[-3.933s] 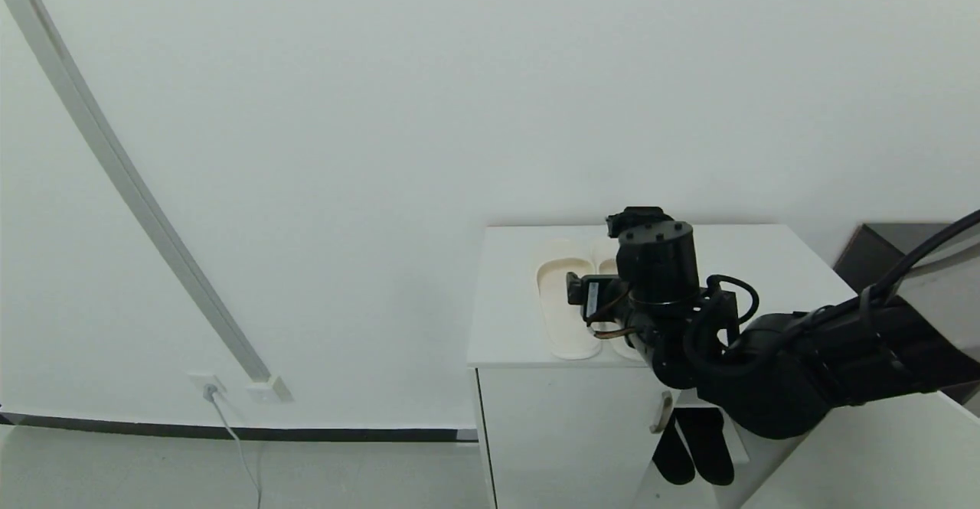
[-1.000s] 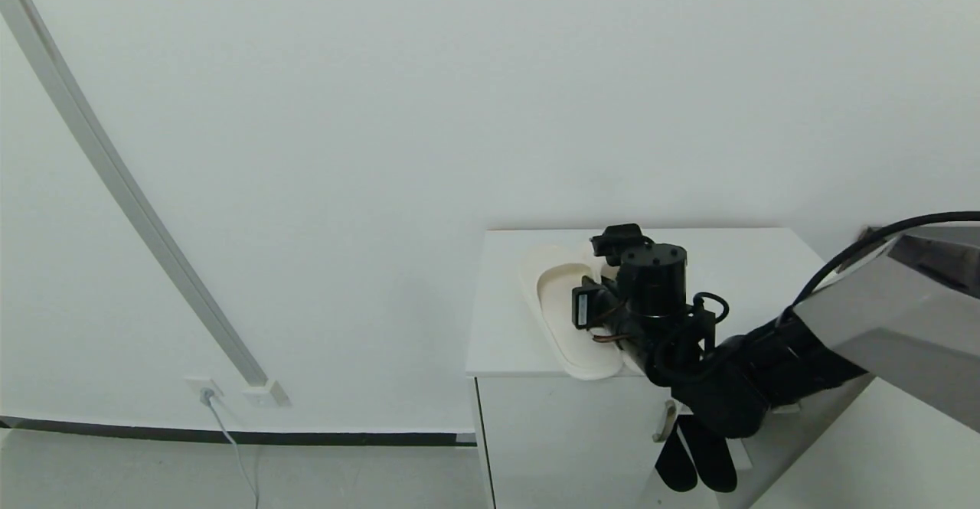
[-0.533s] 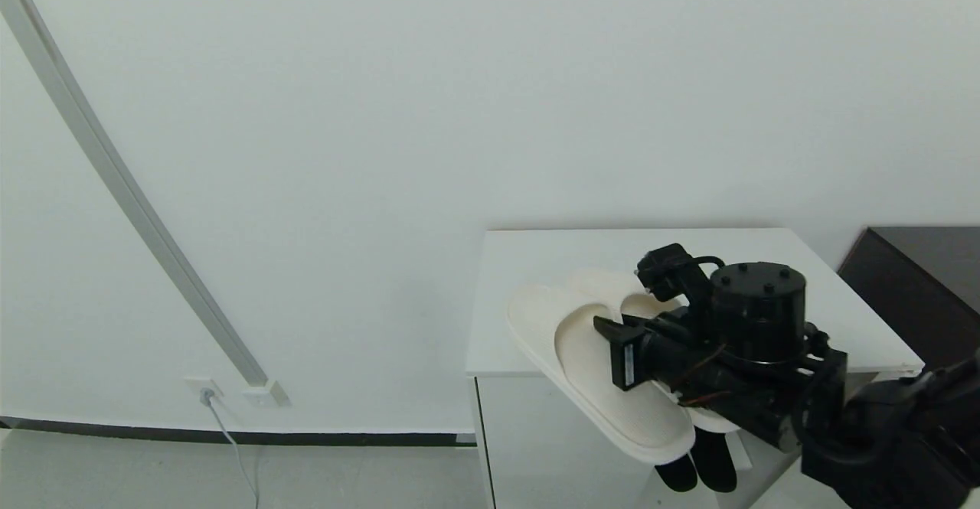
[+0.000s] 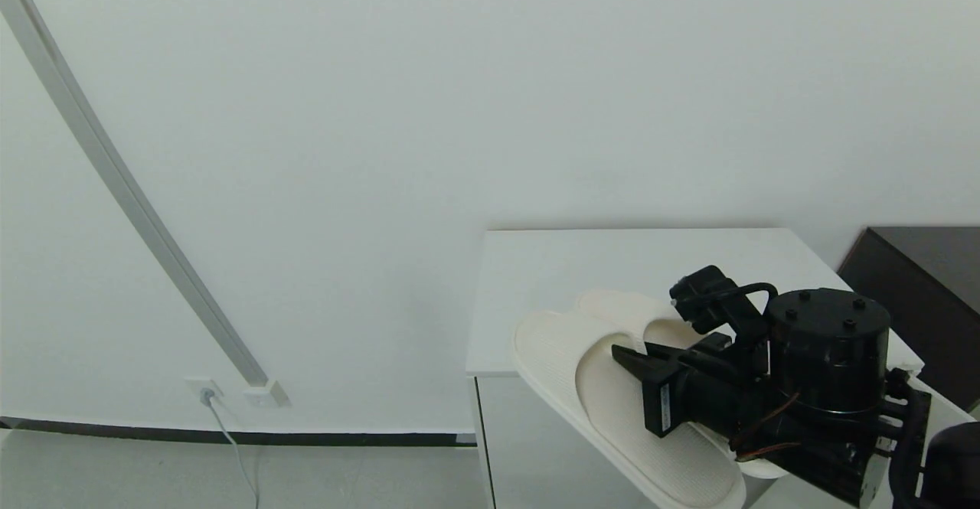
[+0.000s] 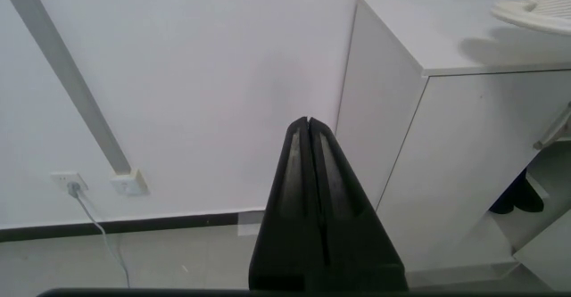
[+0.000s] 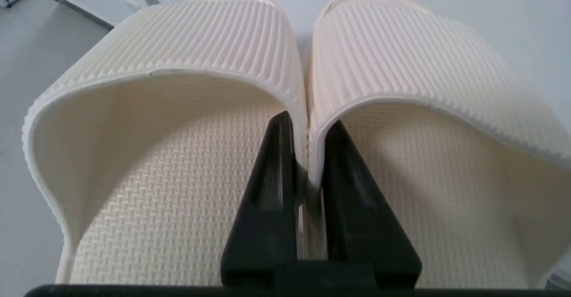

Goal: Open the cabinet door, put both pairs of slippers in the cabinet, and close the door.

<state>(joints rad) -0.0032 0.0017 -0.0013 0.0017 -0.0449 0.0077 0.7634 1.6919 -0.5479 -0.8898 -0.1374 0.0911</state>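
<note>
- The right gripper (image 4: 632,357) has a narrow pinch on the white slippers (image 4: 566,348). In the right wrist view one finger sits inside each slipper, squeezing the two inner side walls together (image 6: 308,132).
- Both ribbed toe caps of the white slippers (image 6: 178,172) point away from the wrist, side by side and touching. The heel ends run back under the gripper.
- The pair is tilted in the grip, toes higher than heels.
- The cabinet (image 4: 536,264) is below and beyond the right gripper. The slippers hang partly out past its front edge.
- From the left wrist camera, the toe end of the pair (image 5: 535,12) floats just above the cabinet top, with its shadow on the white surface underneath. So it looks lifted clear, not resting.
- The left gripper (image 5: 309,132) has its fingers pressed flat together with nothing between them. It's well apart from the slippers, down beside the cabinet (image 5: 375,136), which is ahead of it and off to one side.
- The black slippers (image 5: 517,194) are ahead of the left gripper, low down inside the cabinet.
- Background stuff: a grey wall trunking (image 4: 115,172) runs diagonally down to a wall socket (image 4: 203,385) with a cable plugged in. A dark piece of furniture (image 4: 919,264) is past the right gripper, beside the cabinet.
</note>
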